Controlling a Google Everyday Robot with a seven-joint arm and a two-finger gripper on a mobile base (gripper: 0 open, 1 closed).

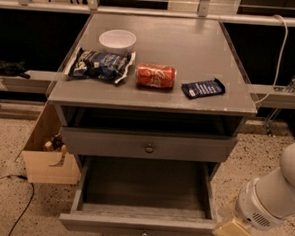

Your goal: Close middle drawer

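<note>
Middle drawer (136, 224): It is pulled far out of the grey cabinet, low in the view. Nothing is seen inside it.
Drawer front: The wide flat front is turned toward the camera. A small round knob (144, 234) is seen in its middle, right at the bottom edge.
Long side: The front is laid from left to right across the view. The way back in goes into the cabinet, away from the camera.
Gripper (229, 227): It is seen low on the right, at the end of the white arm (278, 190), just beside the right end of the drawer front. Whether it is spread or pressed together cannot be told.
Which way: From the gripper, the drawer front is found to the left in the view. The knob is well apart from it, further left.
Next move: The front probably has to be pushed back. A push at the very end could make the drawer twist and stick.
Top drawer (148, 142): It is pushed in, just above.
Cabinet top (192, 47): A white bowl (117, 40), a chip bag (99, 65), a red can (155, 75) and a blue packet (203, 88) are laid on it.
Floor: A cardboard box (47, 159) is set left of the cabinet.
</note>
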